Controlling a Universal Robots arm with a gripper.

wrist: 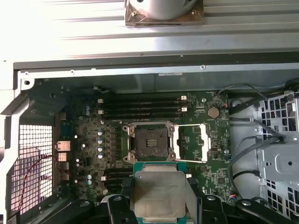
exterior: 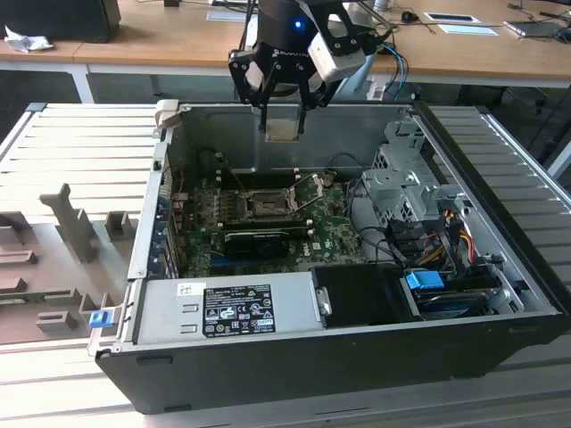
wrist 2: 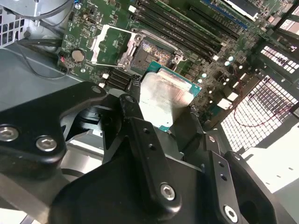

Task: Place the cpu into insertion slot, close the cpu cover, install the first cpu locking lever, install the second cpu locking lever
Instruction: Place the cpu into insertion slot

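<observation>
Setting: a ribbed grey metal table [exterior: 80,143] carries an open black computer case [exterior: 312,366]; pale wooden desks [exterior: 134,36] stand behind it.
Interior: a green circuit board [exterior: 335,227] lies on the case floor, with long black memory slots [wrist: 140,105] beside the socket.
Gripper: the black robot gripper [exterior: 284,114] hangs above the open case, near its far wall in the exterior view.
Fingers: the black fingers [wrist 2: 135,126] are clamped on two opposite edges of the chip.
Cpu: the small flat square chip with a pale silver metal face, the cpu [exterior: 283,129], hangs in the grasp, clear of the board. In both wrist views [wrist: 159,196] it sits beside the socket, not over it.
Insertion slot: the square dark socket with a silver metal rim, the insertion slot [wrist: 150,141], is bare and uncovered.
Cpu cover: the thin silver hinged frame with a square opening, the cpu cover [wrist: 204,142], is swung open to one side of the socket.
Stage (judged): carrying; nothing is seated, closed or latched yet.
Risk, alignment: a chip lowered off-centre or rotated would likely ride on the rim and bend the socket contacts.
Risk, grasp: an edge-only hold could let the chip tilt or slip, dropping it onto the board.
Risk, clearance: the wide linkage could strike the raised cover in a crooked descent.
</observation>
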